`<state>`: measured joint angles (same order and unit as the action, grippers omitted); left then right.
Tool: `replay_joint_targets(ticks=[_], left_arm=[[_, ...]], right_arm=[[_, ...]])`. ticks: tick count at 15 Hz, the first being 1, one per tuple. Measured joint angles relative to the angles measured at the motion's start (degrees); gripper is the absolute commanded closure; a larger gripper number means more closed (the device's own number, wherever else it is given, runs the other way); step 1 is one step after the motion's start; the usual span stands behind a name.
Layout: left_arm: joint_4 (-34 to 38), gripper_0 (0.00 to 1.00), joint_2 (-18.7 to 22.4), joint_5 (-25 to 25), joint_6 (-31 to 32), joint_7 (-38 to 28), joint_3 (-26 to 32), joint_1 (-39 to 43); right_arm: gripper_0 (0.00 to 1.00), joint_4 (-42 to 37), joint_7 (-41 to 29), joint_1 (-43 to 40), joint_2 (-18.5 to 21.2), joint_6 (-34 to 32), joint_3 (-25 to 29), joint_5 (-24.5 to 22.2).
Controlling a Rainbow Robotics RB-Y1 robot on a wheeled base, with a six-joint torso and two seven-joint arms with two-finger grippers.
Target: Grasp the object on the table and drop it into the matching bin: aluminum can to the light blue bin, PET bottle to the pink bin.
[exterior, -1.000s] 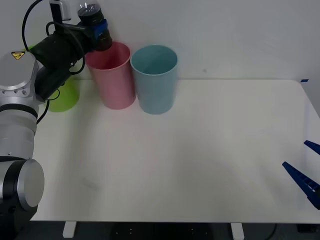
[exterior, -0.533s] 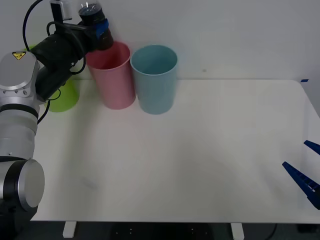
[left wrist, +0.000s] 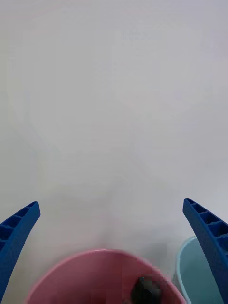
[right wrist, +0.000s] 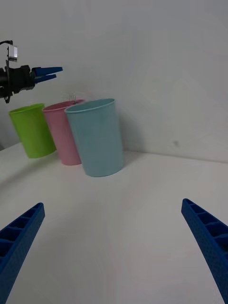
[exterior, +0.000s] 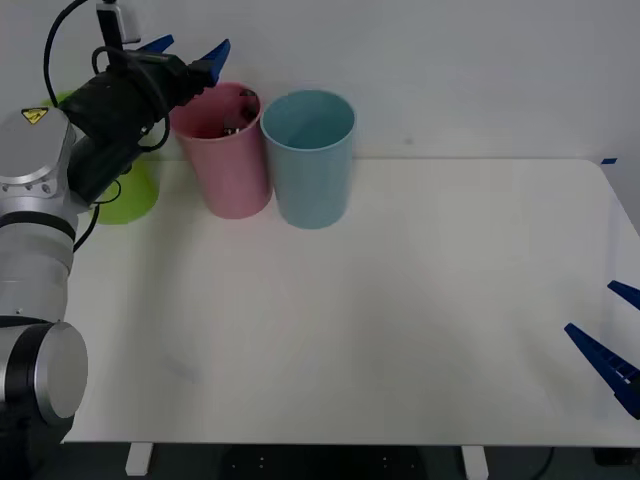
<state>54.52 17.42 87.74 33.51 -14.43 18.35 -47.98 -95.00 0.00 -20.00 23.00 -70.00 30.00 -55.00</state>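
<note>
Above the pink bin (exterior: 222, 150), at the table's far left: left gripper (exterior: 186, 48) hovering with its blue fingers (exterior: 213, 52) spread wide and holding nothing. Pointing toward the back wall (exterior: 450, 70), with the bin's rim just below the fingertips. Showing again in the right wrist view as a small pair of blue tips (right wrist: 46, 71) parted over the pink rim.

Inside that bin: PET bottle (exterior: 233, 127) lying as a dark shape against the pink inner wall, with its black cap (left wrist: 146, 289) peeking up near the rim in the left wrist view. Impossible telling whether upright or tilted.

Just beside the pink bin, on its right and touching or nearly touching: light blue bin (exterior: 309, 158) standing upright. On the pink bin's other side, partly hidden behind the left arm: lime green bin (exterior: 128, 192), also upright. All three lining up in a row along the far edge of the white table (exterior: 400, 320).

Well apart, at the table's near right corner: right gripper (exterior: 612, 340) waiting well above the surface, fingers (right wrist: 209, 242) wide apart and gripping nothing, facing the row of bins.
</note>
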Motion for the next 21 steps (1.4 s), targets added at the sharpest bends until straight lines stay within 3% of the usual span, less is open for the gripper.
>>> replay_joint_targets(ticks=[12,21], left_arm=[[16.47,0.00,2.91,-14.31,6.72,1.55,-0.93,18.52],[17.99,0.00,10.23,-24.77,19.88,4.61,1.95,30.34]], right_arm=[[0.00,0.00,0.00,0.00,0.00,0.00,0.00,0.00],[0.00,0.00,0.00,0.00,0.00,0.00,0.00,0.00]])
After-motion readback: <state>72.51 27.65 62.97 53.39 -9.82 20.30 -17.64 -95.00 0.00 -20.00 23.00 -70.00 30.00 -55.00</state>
